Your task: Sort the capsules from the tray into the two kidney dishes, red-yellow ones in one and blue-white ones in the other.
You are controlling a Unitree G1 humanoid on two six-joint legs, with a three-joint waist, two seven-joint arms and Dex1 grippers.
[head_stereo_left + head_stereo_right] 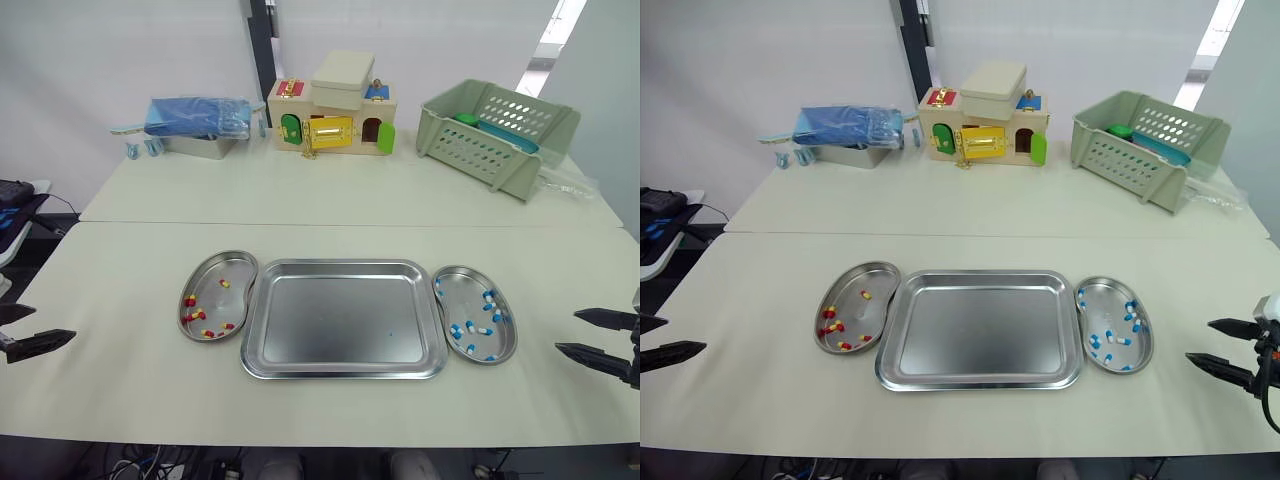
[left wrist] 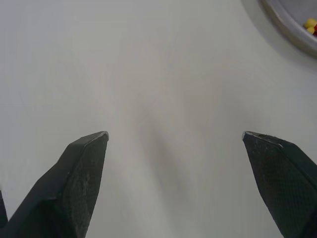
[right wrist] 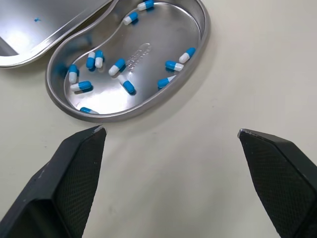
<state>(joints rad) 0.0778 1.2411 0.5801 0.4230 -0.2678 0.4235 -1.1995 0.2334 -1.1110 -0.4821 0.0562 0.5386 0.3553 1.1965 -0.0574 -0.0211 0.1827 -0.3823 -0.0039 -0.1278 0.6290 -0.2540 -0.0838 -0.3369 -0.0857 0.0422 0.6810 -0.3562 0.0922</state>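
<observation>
1. At the centre of the desk (image 1: pixel 130 400): tray (image 1: pixel 340 320), long axis 9 to 3 o'clock, bare of capsules except for one tiny blue speck (image 1: pixel 390 333), too small to identify.
2. Just beside its 9 o'clock edge, perhaps touching: left dish (image 1: pixel 232 300), long axis 12 to 6 o'clock, holding the red-yellow capsules (image 1: pixel 200 316).
3. Just beside its 3 o'clock edge: right dish (image 1: pixel 465 300), same axis, holding the blue-white capsules (image 1: pixel 456 328).
4. Near the desk's 9 o'clock edge: left gripper (image 1: pixel 55 321), fingers spread apart and empty, with the left dish at 3 o'clock from them, well apart.
5. Near the desk's 3 o'clock edge: right gripper (image 1: pixel 566 331), fingers likewise apart and gripping nothing, with the right dish at 9 o'clock, near.
6. Judged sorted, with nothing left to pick. If the speck counts, nearer the right arm.
</observation>
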